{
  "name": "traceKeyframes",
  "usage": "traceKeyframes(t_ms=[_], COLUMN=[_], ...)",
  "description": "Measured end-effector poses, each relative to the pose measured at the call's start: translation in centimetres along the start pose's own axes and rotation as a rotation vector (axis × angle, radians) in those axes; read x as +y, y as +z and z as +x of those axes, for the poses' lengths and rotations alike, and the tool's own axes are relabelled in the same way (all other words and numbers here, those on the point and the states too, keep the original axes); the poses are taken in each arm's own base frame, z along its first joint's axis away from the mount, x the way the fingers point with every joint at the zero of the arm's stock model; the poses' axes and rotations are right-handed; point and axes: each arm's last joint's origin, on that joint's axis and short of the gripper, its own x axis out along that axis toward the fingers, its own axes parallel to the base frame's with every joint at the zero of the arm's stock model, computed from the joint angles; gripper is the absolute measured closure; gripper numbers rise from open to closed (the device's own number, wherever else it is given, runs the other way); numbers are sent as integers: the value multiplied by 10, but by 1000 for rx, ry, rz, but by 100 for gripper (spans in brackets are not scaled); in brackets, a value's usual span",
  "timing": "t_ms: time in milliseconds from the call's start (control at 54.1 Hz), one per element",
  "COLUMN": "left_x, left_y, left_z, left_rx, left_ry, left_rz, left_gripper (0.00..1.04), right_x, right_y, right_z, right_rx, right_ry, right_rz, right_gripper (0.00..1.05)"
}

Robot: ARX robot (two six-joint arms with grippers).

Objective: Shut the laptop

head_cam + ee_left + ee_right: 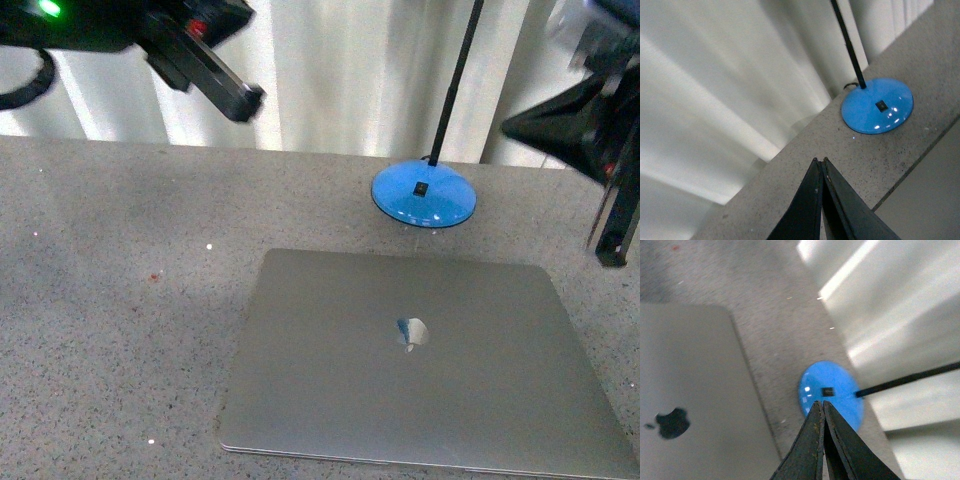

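Now laptop (pixel 420 365) shut, long axis L-R, left hand (pixel 820 165) clenched, right hand (pixel 820 406) clenched

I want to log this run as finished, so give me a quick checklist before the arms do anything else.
1. Thin silver-grey metal laptop lid flat down, logo facing up: ok.
2. Left claw shut and holding nothing: ok.
3. Right claw shut and holding nothing: ok.
4. Both claws raised clear of the laptop: ok.
5. Round blue lamp base apart from the laptop: ok.
6. Lid flush along the whole near edge: cannot tell, one corner is out of frame.
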Motion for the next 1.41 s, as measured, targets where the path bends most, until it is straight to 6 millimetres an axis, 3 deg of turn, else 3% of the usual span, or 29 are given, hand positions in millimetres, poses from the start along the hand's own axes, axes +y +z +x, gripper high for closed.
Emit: traceKeyframes(t_ms=[148,277,388,444,518,666,943,1405], left_x=[26,43,47,48,39,18,-8,-33], left_y=[-1,-17,-26,-25,-31,-52,-69,-84], left_z=[-51,-87,-113,-125,-140,-152,-175,-199], left_rx=[-27,35,68,31,-34,-17,-32,-32], left_ry=[118,260,325,442,508,498,501,501], left_rz=[-153,-211,-240,-321,-452,-529,-547,-554], left_gripper=[101,101,101,101,101,101,101,101], right_x=[-16,-19,-19,-20,-12,14,57,95], right_y=[9,8,12,18,24,24,11,3], right_z=[-28,-46,-60,-67,-85,-109,-129,-152], right_rx=[-45,-23,-8,-14,-22,-71,-81,-83], right_ry=[-217,-318,-388,-426,-693,-753,-746,-746], right_rz=[162,281,339,357,530,691,739,742], right_gripper=[102,102,102,102,102,102,102,102])
